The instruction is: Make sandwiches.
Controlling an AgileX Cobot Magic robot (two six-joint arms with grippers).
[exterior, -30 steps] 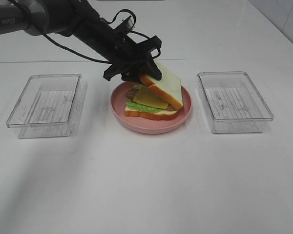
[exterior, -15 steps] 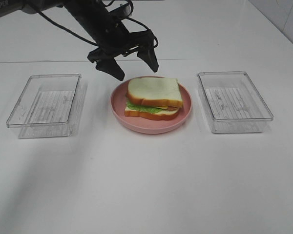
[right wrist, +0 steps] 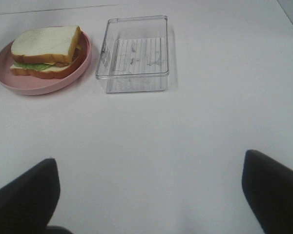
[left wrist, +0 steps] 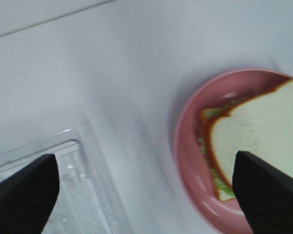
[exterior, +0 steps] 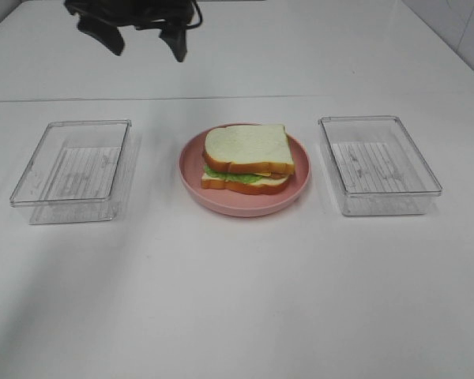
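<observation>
The sandwich (exterior: 247, 156) is one stack on the pink round plate (exterior: 245, 204) at the table's middle: a white bread slice on top, green lettuce and a yellow cheese edge showing, a bread slice below. The meat strips are hidden inside. My left gripper (exterior: 140, 38) is open and empty, high above the table's back left, well apart from the stack. In the left wrist view the plate (left wrist: 188, 146) and the sandwich (left wrist: 259, 126) are off to the right, cut by the picture's edge. My right gripper (right wrist: 149, 192) is open and empty over bare table, with the sandwich (right wrist: 44, 44) far from it.
A clear plastic container (exterior: 75, 167) stands left of the plate and another (exterior: 377, 162) right of it. Both hold nothing. The right one also shows in the right wrist view (right wrist: 134, 53). A seam in the table runs behind the plate.
My left gripper let go of the top bread slice, which now lies flat on the stack. The gripper then rose and drew back to the far left, open.
</observation>
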